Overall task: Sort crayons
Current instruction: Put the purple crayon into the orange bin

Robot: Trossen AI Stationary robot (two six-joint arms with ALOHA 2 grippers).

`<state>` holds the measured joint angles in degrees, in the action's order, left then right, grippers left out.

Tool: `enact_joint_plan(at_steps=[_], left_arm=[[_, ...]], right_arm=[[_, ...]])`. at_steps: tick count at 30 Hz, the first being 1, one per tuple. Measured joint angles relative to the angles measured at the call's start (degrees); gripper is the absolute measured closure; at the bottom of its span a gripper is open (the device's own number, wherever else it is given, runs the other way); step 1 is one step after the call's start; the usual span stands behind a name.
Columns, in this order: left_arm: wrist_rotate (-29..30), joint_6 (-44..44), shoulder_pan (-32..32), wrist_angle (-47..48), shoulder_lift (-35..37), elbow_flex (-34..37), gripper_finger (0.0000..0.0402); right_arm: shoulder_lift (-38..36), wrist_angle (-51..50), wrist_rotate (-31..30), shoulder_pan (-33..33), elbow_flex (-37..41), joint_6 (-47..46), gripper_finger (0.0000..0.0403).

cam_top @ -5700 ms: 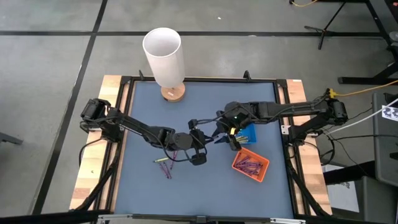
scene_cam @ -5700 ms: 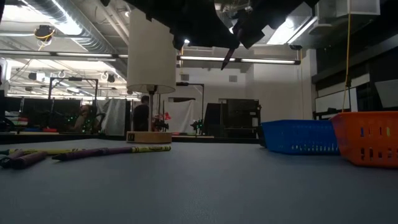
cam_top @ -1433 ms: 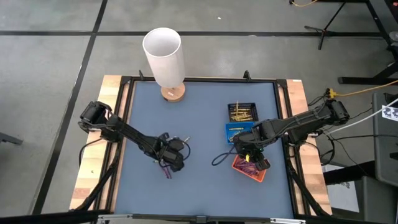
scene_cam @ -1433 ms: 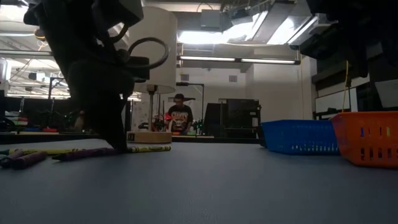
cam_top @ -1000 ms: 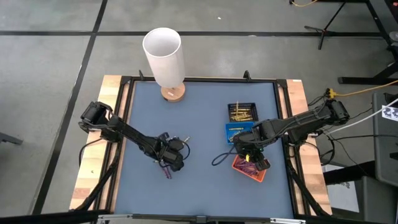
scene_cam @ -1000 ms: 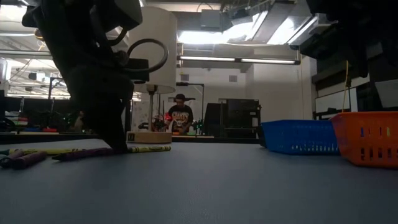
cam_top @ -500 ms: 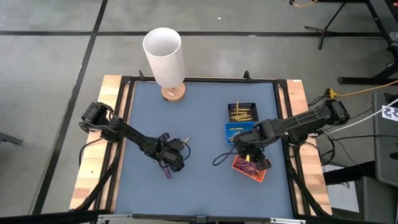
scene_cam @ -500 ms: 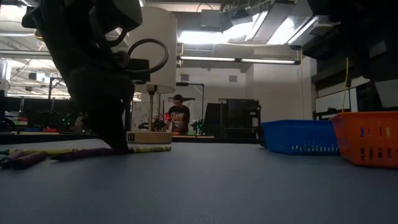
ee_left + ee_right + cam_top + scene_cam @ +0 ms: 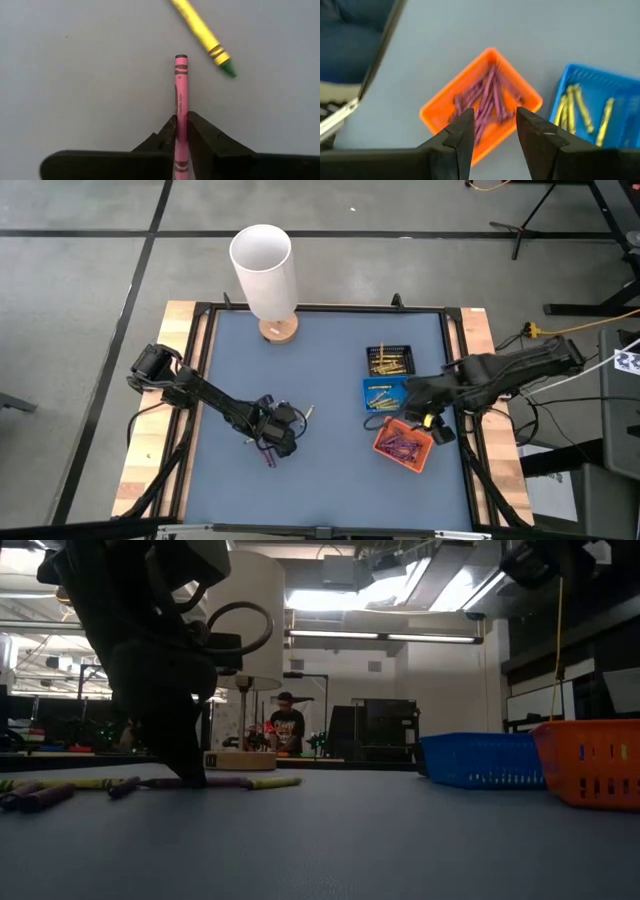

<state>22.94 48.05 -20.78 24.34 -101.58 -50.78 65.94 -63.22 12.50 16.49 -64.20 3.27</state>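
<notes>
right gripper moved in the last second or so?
Yes. The right gripper has lifted off the orange tray and shifted toward the table's right edge; the tray hasn't moved.

pink crayon: pink, black bands
yellow crayon: yellow, green tip
trays: orange, blue, black

blue-grey table: loose crayons, three trays, lamp base

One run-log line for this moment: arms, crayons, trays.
left gripper: fingers shut on pink crayon, on mat | right gripper: open, empty, above orange tray | blue tray: yellow crayons
</notes>
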Motion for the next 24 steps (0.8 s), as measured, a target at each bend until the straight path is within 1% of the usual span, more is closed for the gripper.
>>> enact_joint_plan(at_steps=[5, 10, 14, 17, 21, 24], left_arm=[[0.0, 0.0, 0.0, -1.3, 0.4, 0.1, 0.0389], [-0.3, -0.1, 0.1, -1.7, 1.7, -0.3, 0.0391], [-0.6, -0.3, 0.3, -2.6, 2.0, -3.4, 0.0391], [-0.2, -0.6, 0.4, -3.1, 2.1, -5.9, 0.0392], [0.8, -0.7, 0.7, -5.9, 2.1, -8.3, 0.0392], [1.6, -2.8, 0.9, -10.4, 2.2, -9.3, 0.0392]], right_arm=[[-6.7, 8.8, -0.5, 0.0, 5.4, 0.0, 0.0258], [-10.6, 18.7, -0.5, 0.0, 13.0, -0.5, 0.0258], [-10.8, 28.0, -0.5, 0.0, 18.9, -0.7, 0.0258], [-9.8, 38.1, -1.0, 0.0, 23.2, -0.7, 0.0258], [-8.3, 49.8, -3.2, 0.0, 27.5, -0.6, 0.0258], [-7.1, 54.3, -6.6, 0.0, 29.0, 0.0, 0.0258]])
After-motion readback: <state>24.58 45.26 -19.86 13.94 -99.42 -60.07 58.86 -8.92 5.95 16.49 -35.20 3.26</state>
